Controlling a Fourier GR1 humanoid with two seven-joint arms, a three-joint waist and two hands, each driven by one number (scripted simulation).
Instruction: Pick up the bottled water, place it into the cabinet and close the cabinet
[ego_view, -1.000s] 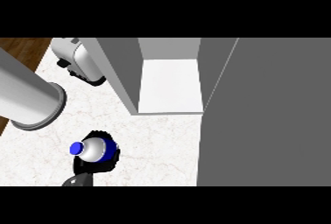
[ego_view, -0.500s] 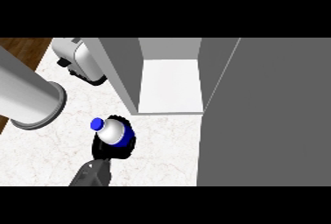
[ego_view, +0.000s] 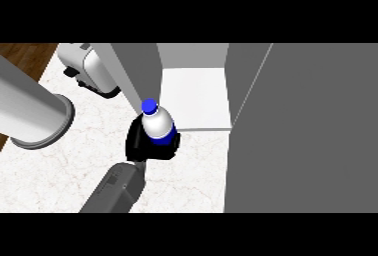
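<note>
The bottled water (ego_view: 158, 125) is white with a blue cap and a blue band. It stands upright in my left hand (ego_view: 151, 145), whose black fingers are curled round its lower part. The hand's grey forearm (ego_view: 117, 190) rises from the lower edge. The bottle is held just in front of the cabinet's open compartment, whose white floor (ego_view: 196, 97) lies to its right and beyond it. The cabinet's grey door (ego_view: 310, 130) stands open at the right. The right hand does not show.
A thick grey cylinder (ego_view: 29, 112) slants in from the left edge over the marbled white counter (ego_view: 59, 175). A white appliance with black parts (ego_view: 88, 70) stands at the back left, beside the cabinet's grey side wall (ego_view: 136, 70).
My left hand has carried the bottle away from the lower edge, farther back and to the right, up to the cabinet's opening. More of the forearm shows now.
</note>
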